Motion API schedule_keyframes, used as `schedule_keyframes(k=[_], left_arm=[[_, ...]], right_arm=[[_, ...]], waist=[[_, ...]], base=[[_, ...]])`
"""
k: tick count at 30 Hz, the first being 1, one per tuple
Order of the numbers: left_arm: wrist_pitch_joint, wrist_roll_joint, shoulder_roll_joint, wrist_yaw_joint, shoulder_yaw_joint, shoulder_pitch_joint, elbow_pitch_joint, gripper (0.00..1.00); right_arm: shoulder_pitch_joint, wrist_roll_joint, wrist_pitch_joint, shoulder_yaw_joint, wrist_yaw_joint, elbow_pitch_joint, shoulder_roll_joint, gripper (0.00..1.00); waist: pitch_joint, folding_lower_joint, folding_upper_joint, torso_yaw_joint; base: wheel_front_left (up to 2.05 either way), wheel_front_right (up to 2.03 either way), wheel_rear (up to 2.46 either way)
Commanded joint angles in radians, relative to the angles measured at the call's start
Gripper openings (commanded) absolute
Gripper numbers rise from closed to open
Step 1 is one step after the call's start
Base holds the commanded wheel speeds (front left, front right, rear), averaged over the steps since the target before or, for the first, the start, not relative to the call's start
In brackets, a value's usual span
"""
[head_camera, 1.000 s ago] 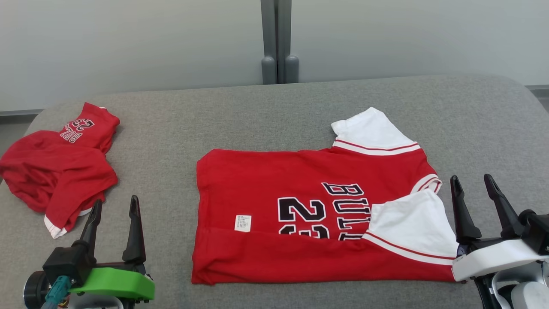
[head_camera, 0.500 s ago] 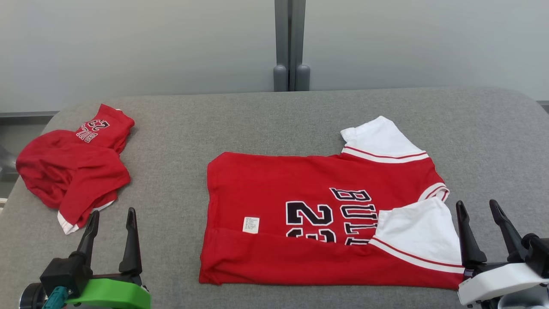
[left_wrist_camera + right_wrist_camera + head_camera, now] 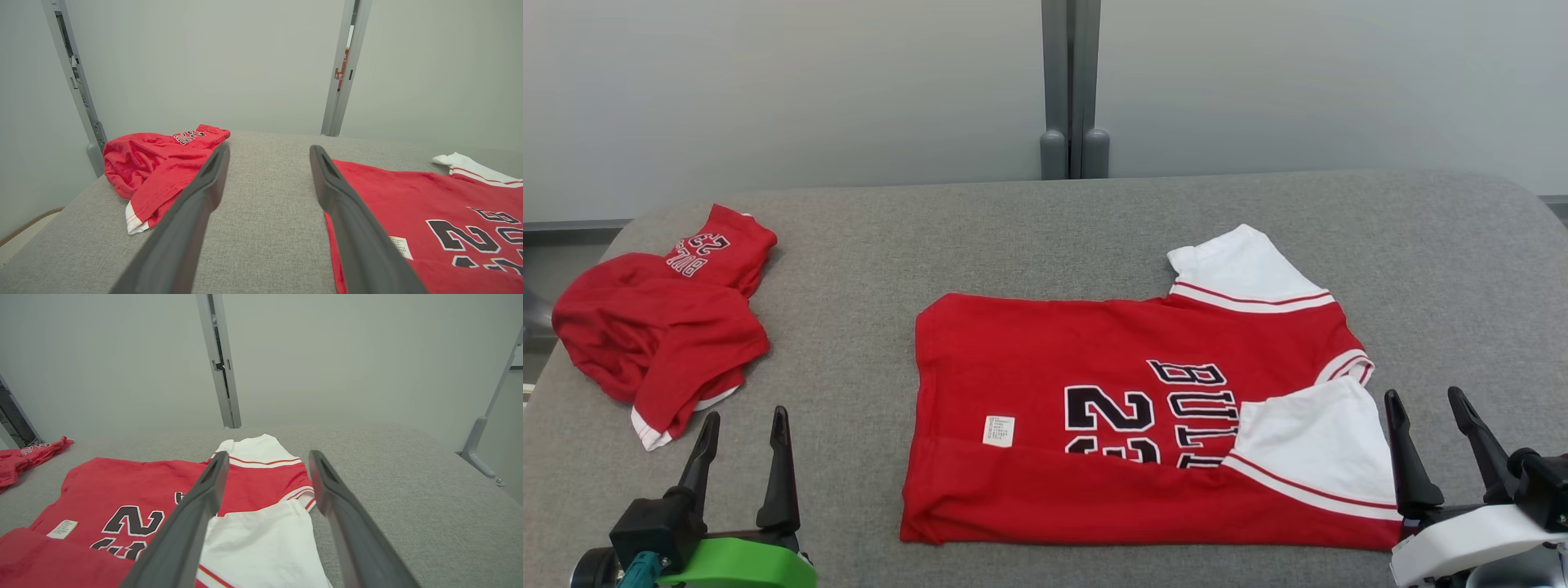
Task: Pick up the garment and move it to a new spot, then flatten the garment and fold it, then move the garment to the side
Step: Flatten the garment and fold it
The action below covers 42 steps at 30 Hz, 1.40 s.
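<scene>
**Head view.** The left pincer (image 3: 747, 414) is seen at the lower left. Its two dark fingers are pointed up the picture and spread apart, with nothing held between them. The right pincer (image 3: 1423, 394) is seen at the lower right, likewise spread and empty, its inner finger just beside the garment's folded sleeve (image 3: 1307, 445). The garment (image 3: 1111, 351), red with a black number and letters, is laid flat in the middle of the grey cloth-covered bench (image 3: 1013, 220). Its near edge is turned up in a long fold, and a white label (image 3: 999, 430) is shown just above that fold. The far sleeve (image 3: 1241, 265), white, is spread outward. A crumpled red top (image 3: 658, 343) is heaped at the bench's left end, well apart from the garment. A pale wall (image 3: 768, 82) with a grey post (image 3: 1070, 82) is seen behind the bench.

**Left wrist view.** The fingers (image 3: 196, 212) are held wide apart and low over bare bench cloth. The crumpled red top is seen beyond the left one, and the garment's hem end beside the right one.

**Right wrist view.** The parted fingers are aimed across the garment's sleeve end, and the folded sleeve is seen between them. Whether the cloth is touched cannot be told.
</scene>
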Motion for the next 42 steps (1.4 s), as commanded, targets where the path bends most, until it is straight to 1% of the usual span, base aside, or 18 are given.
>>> schedule_keyframes(k=[1,12,18,23,26,32,35,38,42], left_arm=[[-0.003,0.008,-0.001,-0.006,0.005,0.002,0.002,1.0],[-0.003,0.01,-0.013,-0.014,0.017,-0.014,0.019,1.0],[-0.003,0.02,-0.018,-0.026,0.002,-0.093,0.064,1.0],[0.002,0.035,-0.004,-0.042,-0.03,-0.237,0.129,1.0],[0.014,0.042,-0.004,-0.051,-0.058,-0.36,0.182,1.0],[0.043,0.042,-0.025,-0.065,-0.119,-0.587,0.315,1.0],[0.045,0.038,-0.04,-0.07,-0.148,-0.679,0.398,1.0],[0.053,0.034,-0.054,-0.073,-0.179,-0.755,0.497,1.0],[0.046,0.025,-0.068,-0.076,-0.217,-0.821,0.621,1.0]], right_arm=[[0.008,-0.004,0.001,0.002,-0.002,0.002,0.0,1.0],[-0.007,-0.001,-0.004,0.004,-0.002,0.015,-0.002,1.0],[-0.086,-0.014,-0.002,0.028,-0.002,0.048,-0.038,1.0],[-0.23,-0.019,0.018,0.06,-0.002,0.096,-0.088,1.0],[-0.35,-0.013,0.033,0.096,-0.002,0.146,-0.137,1.0],[-0.59,0.004,0.053,0.161,-0.002,0.284,-0.205,1.0],[-0.697,0.012,0.044,0.201,-0.002,0.362,-0.223,1.0],[-0.793,0.025,0.025,0.249,-0.002,0.44,-0.226,1.0],[-0.885,0.039,-0.001,0.31,-0.002,0.545,-0.226,1.0]], waist=[[0.0,0.0,0.0,0.0],[0.006,0.0,0.0,-0.002],[0.033,0.0,0.0,-0.008],[0.094,0.0,0.0,-0.015],[0.154,0.0,0.0,-0.018],[0.276,0.0,0.0,-0.022],[0.333,0.0,0.0,-0.023],[0.386,0.0,0.0,-0.026],[0.429,0.0,0.0,-0.03]], base=[[0.0,0.0,0.0],[0.0,0.0,0.0],[0.0,0.0,0.0],[0.0,0.0,0.0],[0.0,0.0,0.0],[0.0,0.0,0.0],[0.0,0.0,0.0],[0.0,0.0,0.0],[0.0,0.0,0.0]])
